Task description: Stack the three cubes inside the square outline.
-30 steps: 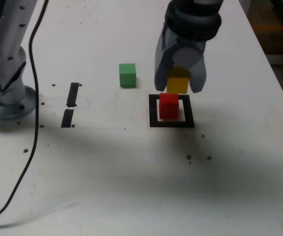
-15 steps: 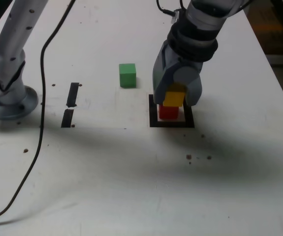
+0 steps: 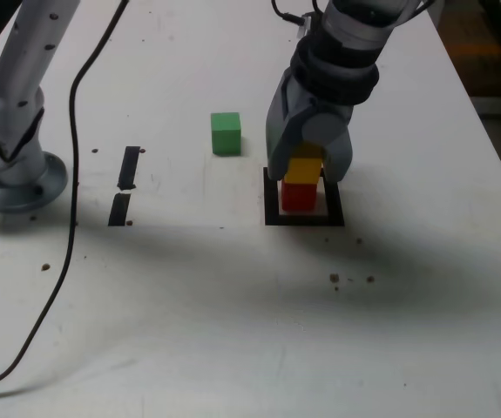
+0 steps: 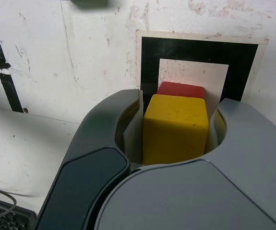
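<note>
Showing white scuffed table [image 3: 233, 287], black tape strips [image 3: 125, 185]

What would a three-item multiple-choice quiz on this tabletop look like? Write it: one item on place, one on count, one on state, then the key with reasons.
1. Where is the red cube?
A. Inside the square outline
B. Beside the two tape strips
C. Next to the arm's base

2. How many cubes lie outside the outline?
A. None
B. One
C. Two

3. What is the gripper doing?
A. Open above a bare table
B. Shut on the green cube
C. Shut on the yellow cube

Key:
1 A, the black frame surrounds the red cube in both views.
2 B, only the green cube sits apart on the white table.
3 C, the wrist view shows both fingers against the yellow cube's sides, with the red cube under it.
</note>
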Available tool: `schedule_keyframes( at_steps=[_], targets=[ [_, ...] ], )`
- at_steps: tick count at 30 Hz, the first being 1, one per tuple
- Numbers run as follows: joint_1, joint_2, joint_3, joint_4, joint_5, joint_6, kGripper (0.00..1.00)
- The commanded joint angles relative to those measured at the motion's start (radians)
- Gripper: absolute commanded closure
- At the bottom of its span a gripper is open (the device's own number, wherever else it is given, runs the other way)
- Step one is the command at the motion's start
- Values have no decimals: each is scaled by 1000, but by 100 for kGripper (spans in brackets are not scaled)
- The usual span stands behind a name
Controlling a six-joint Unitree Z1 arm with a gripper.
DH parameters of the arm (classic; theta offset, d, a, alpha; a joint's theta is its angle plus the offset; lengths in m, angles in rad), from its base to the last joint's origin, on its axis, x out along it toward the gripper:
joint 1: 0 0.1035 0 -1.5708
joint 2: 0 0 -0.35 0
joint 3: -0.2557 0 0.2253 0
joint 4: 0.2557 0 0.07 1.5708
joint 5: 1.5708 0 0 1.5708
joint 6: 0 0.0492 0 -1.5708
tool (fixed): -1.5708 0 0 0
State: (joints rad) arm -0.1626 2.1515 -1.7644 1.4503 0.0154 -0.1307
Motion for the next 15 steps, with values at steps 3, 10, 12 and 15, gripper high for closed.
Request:
schedule_keyframes(
  at_steps=[3,10,12,15],
  targets=[
    [1,4,13,2,-5,2,32],
    [1,-19,7,32,-4,0,1],
    [0,-47,-3,37,-4,-2,0],
    [-3,-116,-12,65,0,-2,0]
  ],
)
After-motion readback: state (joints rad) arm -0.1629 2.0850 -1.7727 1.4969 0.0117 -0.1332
